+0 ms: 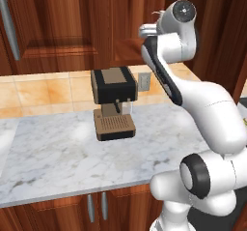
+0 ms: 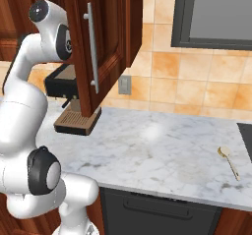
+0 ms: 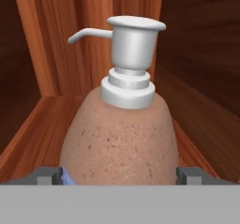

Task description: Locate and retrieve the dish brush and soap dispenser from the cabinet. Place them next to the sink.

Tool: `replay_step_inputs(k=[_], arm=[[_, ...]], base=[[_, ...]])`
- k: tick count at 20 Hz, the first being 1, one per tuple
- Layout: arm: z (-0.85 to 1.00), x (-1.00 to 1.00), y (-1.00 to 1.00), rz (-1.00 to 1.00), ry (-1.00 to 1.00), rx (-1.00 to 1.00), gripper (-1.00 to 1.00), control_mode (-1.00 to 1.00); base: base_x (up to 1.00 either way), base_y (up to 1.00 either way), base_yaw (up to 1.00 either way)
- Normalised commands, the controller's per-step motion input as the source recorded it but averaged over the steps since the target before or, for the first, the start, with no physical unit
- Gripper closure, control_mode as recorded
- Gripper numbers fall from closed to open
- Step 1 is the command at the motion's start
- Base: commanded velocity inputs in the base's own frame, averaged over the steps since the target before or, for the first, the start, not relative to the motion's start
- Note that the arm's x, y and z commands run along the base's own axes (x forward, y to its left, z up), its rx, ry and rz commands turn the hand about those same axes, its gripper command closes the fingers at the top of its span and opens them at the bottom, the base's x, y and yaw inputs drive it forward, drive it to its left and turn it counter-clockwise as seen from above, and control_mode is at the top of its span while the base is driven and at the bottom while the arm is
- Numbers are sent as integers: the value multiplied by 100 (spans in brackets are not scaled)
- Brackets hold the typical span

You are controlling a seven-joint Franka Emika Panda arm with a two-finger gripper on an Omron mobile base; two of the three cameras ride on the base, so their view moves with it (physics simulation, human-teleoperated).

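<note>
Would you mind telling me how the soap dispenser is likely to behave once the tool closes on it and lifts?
The soap dispenser looks rigid, so it should not squash. Its rounded, egg-like body may slip between the open tool's fingertips. The white pump top stands tall, so a push high up could probably tip it.

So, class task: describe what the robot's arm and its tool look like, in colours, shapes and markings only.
The arm is built of glossy white, rounded segments joined by dark, nearly black bands, with round dark-and-grey discs capping the joints. No loose cables or markings show. The tool shows two small grey, blocky fingertips.
</note>
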Motion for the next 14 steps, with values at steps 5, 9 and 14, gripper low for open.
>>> replay_step_inputs(k=[5, 9, 14], arm=[[16, -86, 21, 0, 1, 0, 100, -100], [-6, -93, 7, 0, 2, 0, 100, -100], [-8, -100, 0, 1, 0, 0, 100, -100]], base=[[0, 0, 0], [0, 0, 0], [0, 0, 0]])
